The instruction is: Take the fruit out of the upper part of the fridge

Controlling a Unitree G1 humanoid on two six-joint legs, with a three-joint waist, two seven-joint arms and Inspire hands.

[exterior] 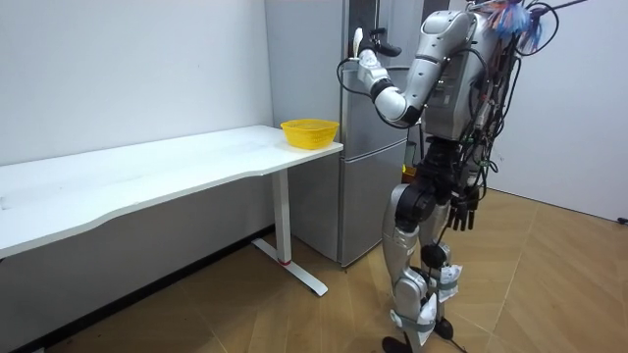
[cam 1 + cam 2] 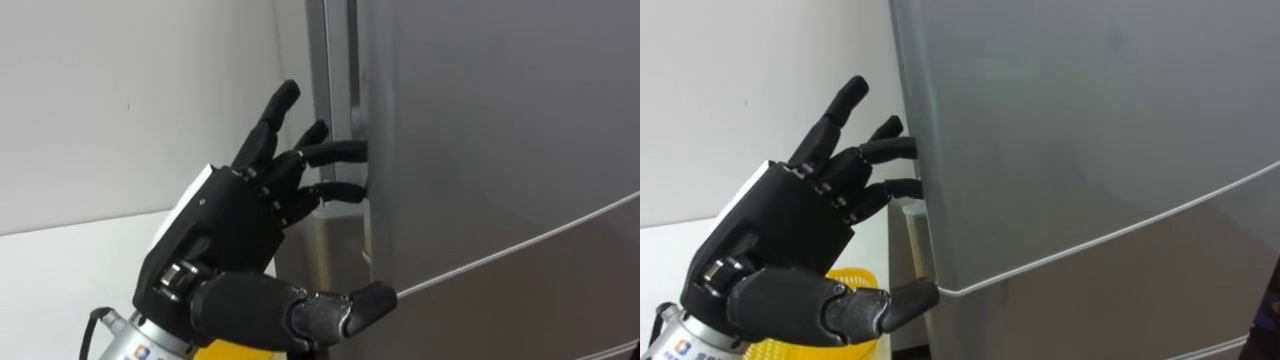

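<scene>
The grey fridge (image 1: 368,147) stands at the end of the table, and I stand right in front of it. Its upper door (image 2: 500,120) is partly open, and a thin seam (image 2: 1090,245) divides it from the lower door. My left hand (image 2: 225,230) is raised at the door's left edge. Its fingertips (image 2: 350,152) touch that edge, one finger points up, and the thumb (image 2: 350,305) reaches toward the seam. The hand holds nothing. In the room view my right hand (image 1: 461,211) hangs by my side.
A yellow basket (image 1: 309,131) sits on the white table (image 1: 196,162) next to the fridge, just under my left hand. A white wall (image 2: 120,100) runs behind the table. Wooden floor lies open to the room view's right.
</scene>
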